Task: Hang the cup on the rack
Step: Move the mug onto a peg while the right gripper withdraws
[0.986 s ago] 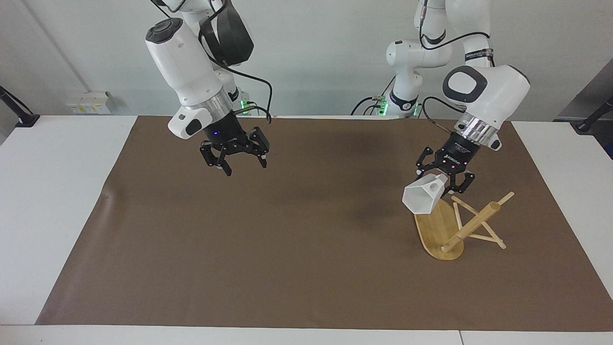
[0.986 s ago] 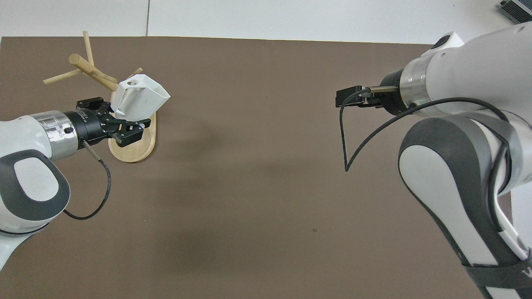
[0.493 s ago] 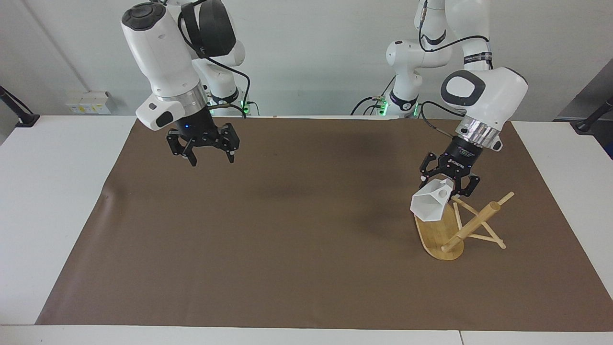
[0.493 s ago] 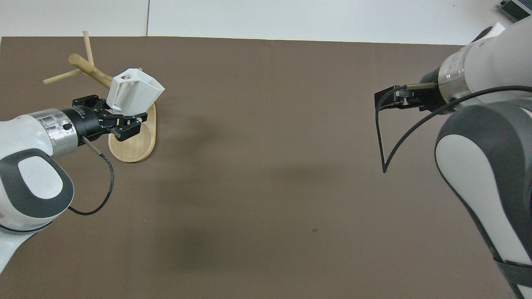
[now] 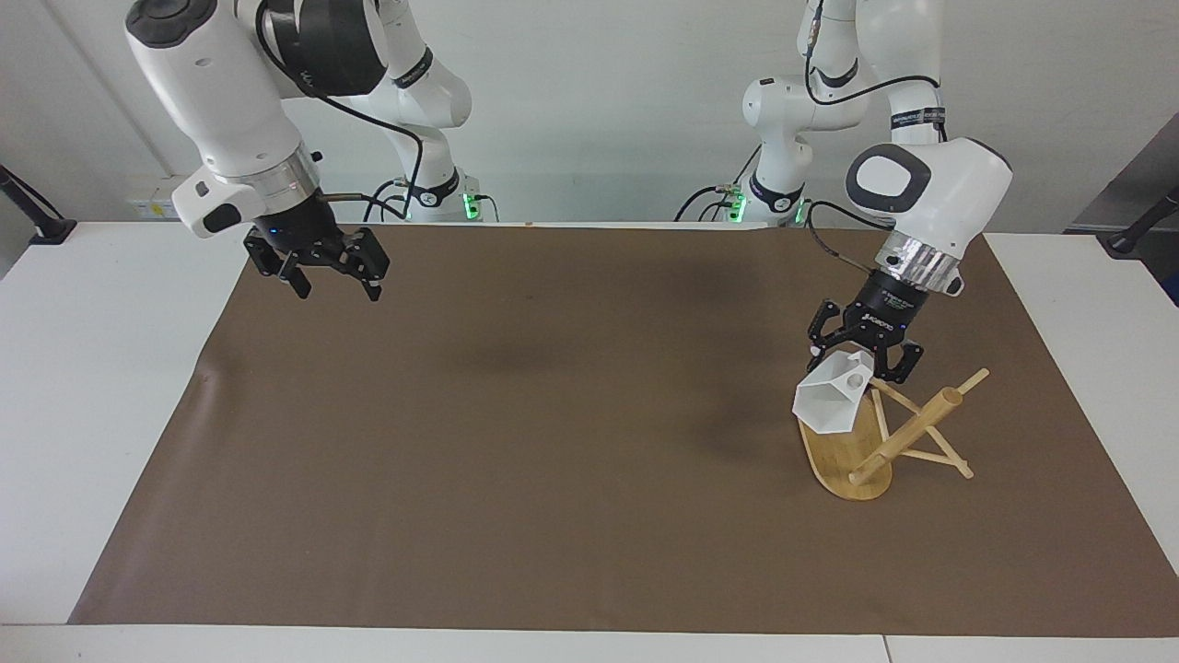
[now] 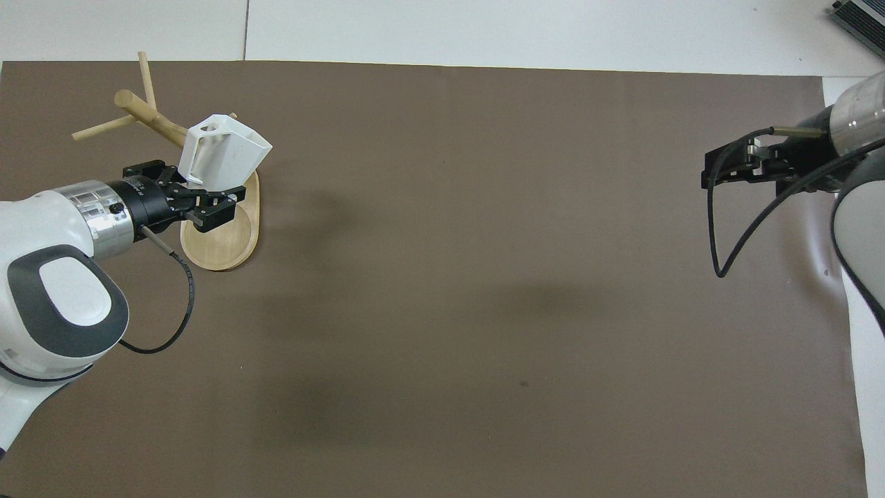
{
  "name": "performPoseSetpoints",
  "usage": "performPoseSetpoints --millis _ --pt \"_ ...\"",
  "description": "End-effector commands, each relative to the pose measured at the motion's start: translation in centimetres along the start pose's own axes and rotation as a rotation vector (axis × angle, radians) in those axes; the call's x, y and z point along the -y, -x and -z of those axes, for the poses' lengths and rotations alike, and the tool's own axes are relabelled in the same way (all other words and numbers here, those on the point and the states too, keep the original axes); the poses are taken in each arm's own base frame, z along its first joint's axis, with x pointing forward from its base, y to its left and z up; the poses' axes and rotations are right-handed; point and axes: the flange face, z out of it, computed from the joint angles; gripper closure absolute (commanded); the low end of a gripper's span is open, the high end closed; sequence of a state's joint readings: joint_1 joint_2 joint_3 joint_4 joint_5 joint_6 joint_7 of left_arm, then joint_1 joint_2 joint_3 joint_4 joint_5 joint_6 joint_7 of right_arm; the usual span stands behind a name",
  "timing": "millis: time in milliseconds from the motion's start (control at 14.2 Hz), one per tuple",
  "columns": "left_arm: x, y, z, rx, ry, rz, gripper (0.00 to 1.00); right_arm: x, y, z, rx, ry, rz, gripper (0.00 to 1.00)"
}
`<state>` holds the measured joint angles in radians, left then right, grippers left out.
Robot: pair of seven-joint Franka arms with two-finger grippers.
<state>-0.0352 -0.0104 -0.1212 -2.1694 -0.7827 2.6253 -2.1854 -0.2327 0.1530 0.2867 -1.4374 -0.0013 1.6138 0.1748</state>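
The white faceted cup (image 5: 829, 398) hangs tipped on its side over the rack's oval base (image 5: 840, 460), its open rim turned away from the post. My left gripper (image 5: 864, 366) is shut on it at the handle end, where the round hole shows. In the overhead view the cup (image 6: 228, 149) sits just past the left gripper (image 6: 202, 199). The bamboo rack (image 5: 907, 433) stands at the left arm's end of the mat, its thin pegs (image 5: 892, 398) beside the cup's handle; I cannot tell whether they touch. My right gripper (image 5: 336, 281) hangs open and holds nothing, over the mat's corner at the right arm's end.
A brown mat (image 5: 553, 442) covers most of the white table (image 5: 101, 368). The right gripper (image 6: 722, 176) shows at the mat's edge in the overhead view, with a black cable looping below it.
The right arm has swung back toward its own end of the table, still open. The left gripper has eased the cup down and closer to the rack's pegs.
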Motion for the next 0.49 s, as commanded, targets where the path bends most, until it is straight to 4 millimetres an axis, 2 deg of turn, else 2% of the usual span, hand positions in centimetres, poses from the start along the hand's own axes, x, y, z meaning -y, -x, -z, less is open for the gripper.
performPoseSetpoints --millis 0,211,423 --pt "-0.5 0.5 0.2 0.011 0.022 0.037 1.00 -2.1 0.1 0.4 0.008 0.029 -0.018 0.00" --pt "-0.7 0.6 0.3 0.014 0.025 0.063 1.00 -4.3 0.0 0.4 0.012 0.033 -0.039 0.00" --pt "-1.1 0.3 -0.1 0.012 0.034 0.093 1.00 -6.7 -0.1 0.3 0.008 0.055 0.013 0.00"
